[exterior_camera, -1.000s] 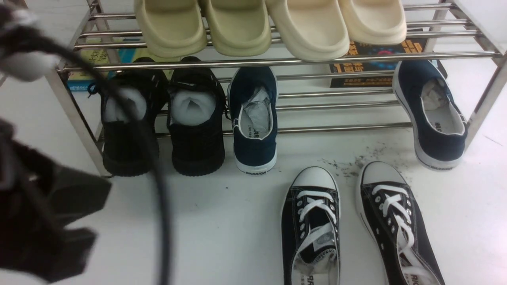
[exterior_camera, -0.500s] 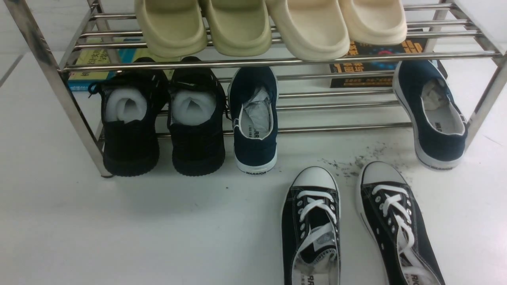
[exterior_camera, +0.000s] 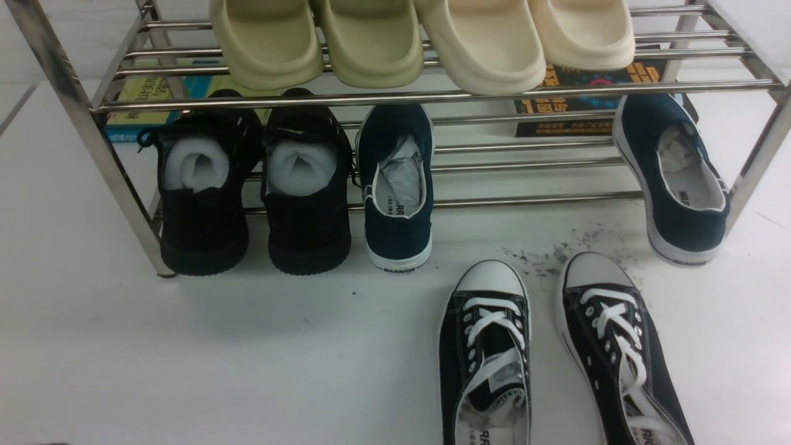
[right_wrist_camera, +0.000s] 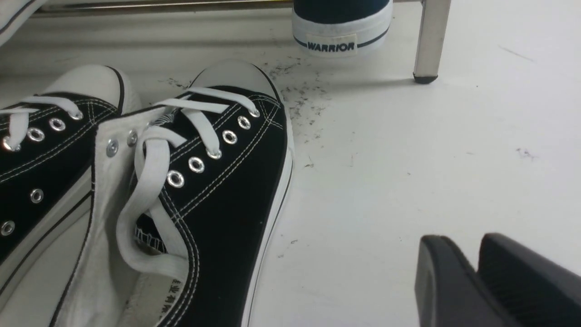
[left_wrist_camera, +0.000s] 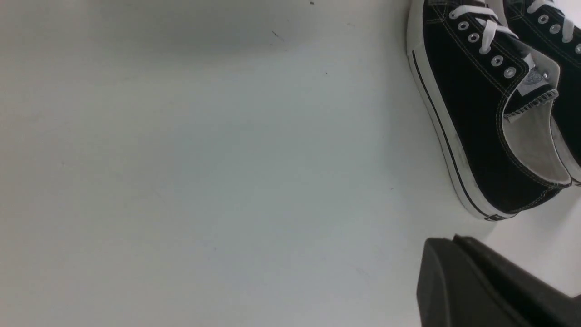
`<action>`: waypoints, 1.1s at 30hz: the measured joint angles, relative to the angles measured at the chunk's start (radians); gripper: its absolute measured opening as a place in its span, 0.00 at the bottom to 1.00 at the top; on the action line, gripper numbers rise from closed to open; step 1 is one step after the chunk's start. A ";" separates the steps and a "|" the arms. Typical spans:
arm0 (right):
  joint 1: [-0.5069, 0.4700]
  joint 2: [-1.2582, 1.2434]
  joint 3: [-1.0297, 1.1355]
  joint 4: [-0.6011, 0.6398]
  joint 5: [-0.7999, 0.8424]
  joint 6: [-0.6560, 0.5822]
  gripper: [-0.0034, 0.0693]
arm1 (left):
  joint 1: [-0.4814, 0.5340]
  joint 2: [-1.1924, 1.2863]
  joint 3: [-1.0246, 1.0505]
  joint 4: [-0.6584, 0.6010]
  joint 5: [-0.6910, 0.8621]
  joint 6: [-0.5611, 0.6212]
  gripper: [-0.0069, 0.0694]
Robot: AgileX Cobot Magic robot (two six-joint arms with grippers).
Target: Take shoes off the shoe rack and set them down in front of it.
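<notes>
Two shoes (exterior_camera: 556, 352) sit on the floor, just in front of the shoe rack (exterior_camera: 432, 96), toward its right side. My left gripper (left_wrist_camera: 458, 277) is pressed together and empty. My right gripper (right_wrist_camera: 476, 263) holds nothing, fingers slightly apart. If I swing it left, it could bump the near shoe and push it crooked.
</notes>
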 joint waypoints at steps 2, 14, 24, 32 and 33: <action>0.000 0.000 0.000 0.000 0.000 0.000 0.24 | 0.000 0.000 0.011 0.036 -0.036 -0.001 0.11; 0.000 0.000 0.000 0.000 0.000 0.000 0.25 | 0.000 0.000 0.165 0.358 -0.568 -0.263 0.12; 0.000 0.000 0.000 0.000 -0.001 0.000 0.27 | 0.000 0.001 0.172 0.430 -0.462 -0.305 0.14; 0.000 0.000 0.000 0.000 -0.001 -0.001 0.29 | 0.000 0.001 0.199 0.369 -0.441 -0.251 0.15; 0.000 0.000 0.000 0.000 -0.001 -0.001 0.29 | 0.000 0.000 0.208 0.333 -0.442 -0.213 0.15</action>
